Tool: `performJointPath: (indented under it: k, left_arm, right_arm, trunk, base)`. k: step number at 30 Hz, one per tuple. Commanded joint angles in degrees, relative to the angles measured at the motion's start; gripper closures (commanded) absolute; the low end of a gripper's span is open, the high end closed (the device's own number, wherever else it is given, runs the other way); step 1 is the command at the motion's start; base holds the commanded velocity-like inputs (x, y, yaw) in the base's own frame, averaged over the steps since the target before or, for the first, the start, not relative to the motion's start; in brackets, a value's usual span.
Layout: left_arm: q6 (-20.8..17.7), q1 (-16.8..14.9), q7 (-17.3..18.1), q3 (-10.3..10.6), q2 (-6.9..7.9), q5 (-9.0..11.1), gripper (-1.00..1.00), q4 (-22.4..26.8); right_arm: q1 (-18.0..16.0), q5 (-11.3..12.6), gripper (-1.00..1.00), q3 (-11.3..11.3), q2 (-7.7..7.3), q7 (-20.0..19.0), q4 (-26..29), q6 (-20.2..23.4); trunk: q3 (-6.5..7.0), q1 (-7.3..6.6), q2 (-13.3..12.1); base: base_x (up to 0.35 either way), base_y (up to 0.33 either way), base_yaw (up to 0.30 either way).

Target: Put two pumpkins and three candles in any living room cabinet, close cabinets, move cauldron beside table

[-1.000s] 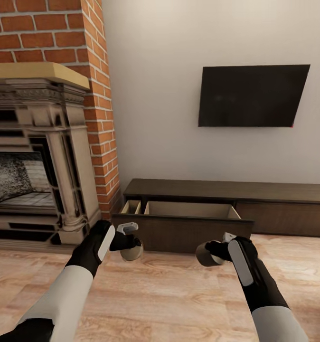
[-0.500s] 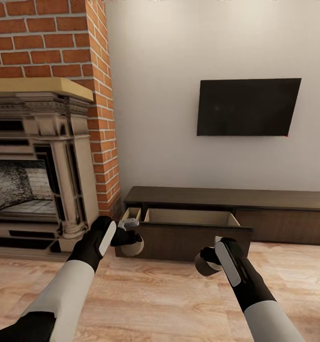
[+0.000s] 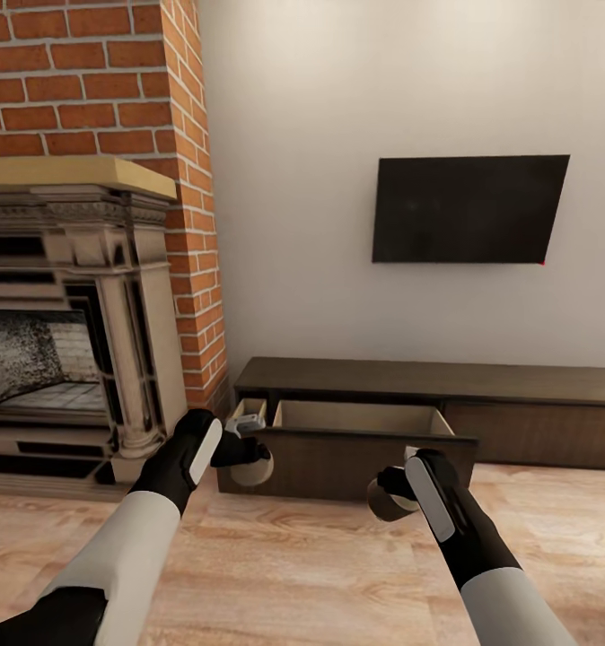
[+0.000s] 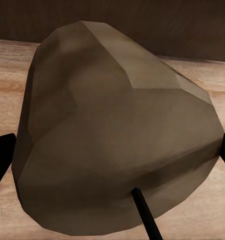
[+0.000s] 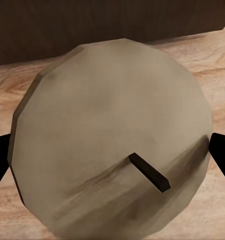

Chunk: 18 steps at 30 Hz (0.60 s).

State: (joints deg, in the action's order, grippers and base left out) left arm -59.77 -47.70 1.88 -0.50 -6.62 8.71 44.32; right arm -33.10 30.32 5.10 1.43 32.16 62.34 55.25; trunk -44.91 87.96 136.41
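The long dark brown cabinet (image 3: 446, 371) stands against the wall, with a wide drawer (image 3: 356, 418) pulled out and showing its pale beige inside. My left gripper (image 3: 247, 456) is shut on a beige candle (image 3: 251, 469) in front of the drawer's left corner. My right gripper (image 3: 390, 492) is shut on a second candle (image 3: 383, 502), above the floor before the drawer front's right part. In the left wrist view the candle (image 4: 112, 130) and its dark wick (image 4: 145, 215) sit between black fingers (image 4: 0, 157). The right wrist view has the other candle (image 5: 112, 130) with its wick (image 5: 150, 172). Pumpkins, cauldron and table are out of view.
A brick chimney with a stone fireplace (image 3: 78, 314) rises at the left, close to the cabinet's left end. A black TV (image 3: 469, 209) hangs on the wall above the cabinet. A narrow second compartment of the drawer (image 3: 247, 411) is also open. Wood floor (image 3: 320, 565) lies in front.
The whole picture has shifted downward, so the camera moved. Both grippers keep their candles. The left one now overlaps the drawer's left corner; the right one sits a little lower in the picture.
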Motion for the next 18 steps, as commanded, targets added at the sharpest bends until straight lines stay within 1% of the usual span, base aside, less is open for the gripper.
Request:
performJointPath:
  k: [1, 12, 14, 18]
  left_arm:
    - [-0.2, 0.0, 0.2, 0.0, 0.0, -0.2, 1.0, 0.1]
    - [-0.2, 0.0, 0.3, 0.0, 0.03, -0.2, 1.0, 0.1]
    - [-0.2, 0.0, 0.3, 0.0, 0.03, -0.1, 1.0, 0.3]
    - [-0.2, 0.0, 0.3, 0.0, 0.06, -0.1, 1.0, 0.7]
  right_arm:
    - [0.0, 0.6, 1.0, 0.1, -0.02, 0.6, 0.1, 0.1]
    - [0.0, 0.7, 1.0, 0.1, 0.0, 0.6, 0.2, 0.1]
    - [0.0, 0.7, 1.0, 0.1, 0.03, 0.6, 0.3, 0.1]
    - [0.0, 0.7, 1.0, 0.1, 0.0, 0.6, 0.3, 0.1]
  trunk:
    - [0.11, -0.24, -0.4]
    - [2.09, -2.65, -4.8]
    - [2.11, -2.65, -4.8]
    - [2.25, -2.65, -4.8]
  base:
    - [0.0, 0.0, 0.0]
    - [0.0, 0.0, 0.0]
    - [0.0, 0.0, -0.031]
    - [0.0, 0.0, -0.144]
